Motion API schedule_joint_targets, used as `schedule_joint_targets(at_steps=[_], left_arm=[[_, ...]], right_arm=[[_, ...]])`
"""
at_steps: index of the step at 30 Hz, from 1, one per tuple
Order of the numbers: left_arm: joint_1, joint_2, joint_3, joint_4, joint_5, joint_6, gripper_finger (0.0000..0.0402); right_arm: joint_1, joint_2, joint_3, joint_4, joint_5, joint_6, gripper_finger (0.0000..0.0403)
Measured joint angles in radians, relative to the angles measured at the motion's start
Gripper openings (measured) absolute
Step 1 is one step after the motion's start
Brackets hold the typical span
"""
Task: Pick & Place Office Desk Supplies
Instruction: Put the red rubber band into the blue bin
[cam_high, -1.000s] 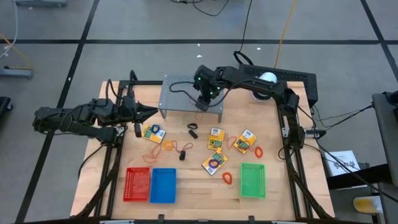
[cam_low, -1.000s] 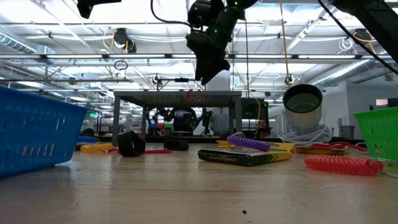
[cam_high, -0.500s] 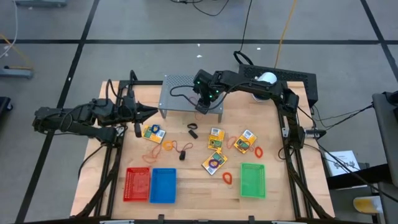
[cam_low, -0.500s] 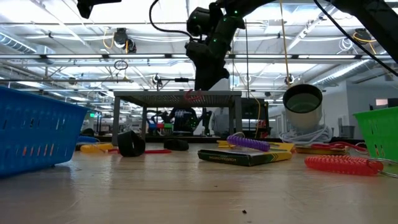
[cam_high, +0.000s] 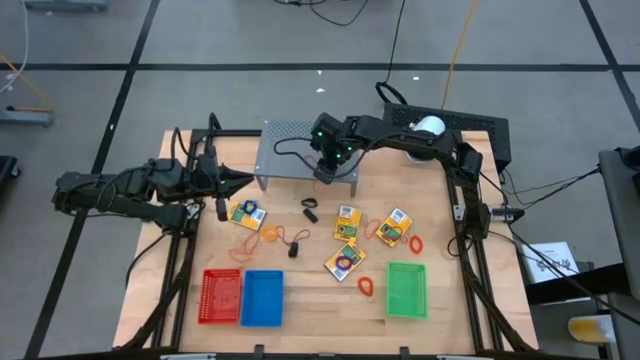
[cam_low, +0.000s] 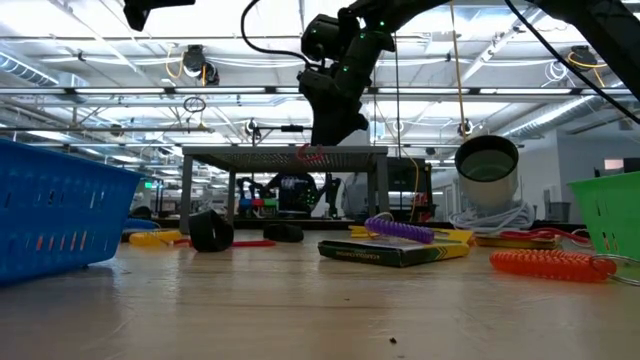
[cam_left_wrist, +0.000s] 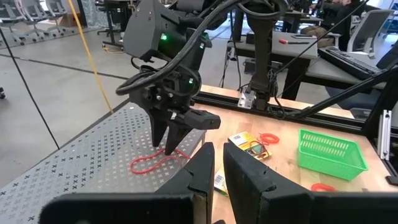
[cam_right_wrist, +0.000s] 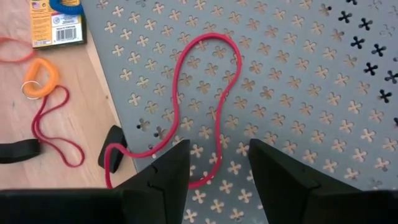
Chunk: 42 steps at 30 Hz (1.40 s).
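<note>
A red rubber-band loop (cam_right_wrist: 214, 93) lies flat on top of the grey perforated shelf (cam_high: 285, 150), near the middle of its front edge. My right gripper (cam_right_wrist: 217, 168) hangs open just above it, pointing steeply down, one finger on either side of a stretch of the band; the left wrist view shows its tips (cam_left_wrist: 168, 144) close over the band (cam_left_wrist: 149, 164). Yellow-orange packets (cam_high: 347, 222), black clips (cam_high: 310, 210) and orange loops (cam_high: 270, 236) lie on the wooden table. My left gripper (cam_left_wrist: 219, 171) waits at the table's left, near level, its fingers close together with nothing between them.
Red (cam_high: 221, 297), blue (cam_high: 262, 298) and green (cam_high: 407, 289) mesh baskets stand along the near edge. A white roll (cam_high: 428, 127) and cables sit at the far right. A black clip (cam_right_wrist: 115, 152) lies on the table just beside the shelf's edge.
My right gripper has sunk straight down toward the shelf top and now stands just over the red rubber band. The band and the other items lie as before.
</note>
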Motion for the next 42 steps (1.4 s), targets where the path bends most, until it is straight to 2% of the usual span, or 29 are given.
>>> schedule_joint_targets(at_steps=[7, 17, 32, 42], left_arm=[[0.0, 0.0, 0.0, 0.001, 0.0, -0.007, 0.0042], [0.0, 0.0, 0.0, 0.009, -0.004, -0.009, 0.0042], [0.0, -0.001, 0.0, 0.009, -0.004, -0.002, 0.0042], [0.0, -0.002, 0.0, 0.01, -0.005, -0.002, 0.0042]], right_arm=[[0.001, 0.0, 0.0, 0.001, 0.003, -0.005, 0.0121], [0.001, 0.002, -0.002, 0.026, -0.003, -0.057, 0.0007], [0.007, -0.007, -0.004, 0.055, -0.007, -0.098, 0.0001], [0.021, -0.071, -0.005, 0.045, -0.003, -0.106, 0.0]])
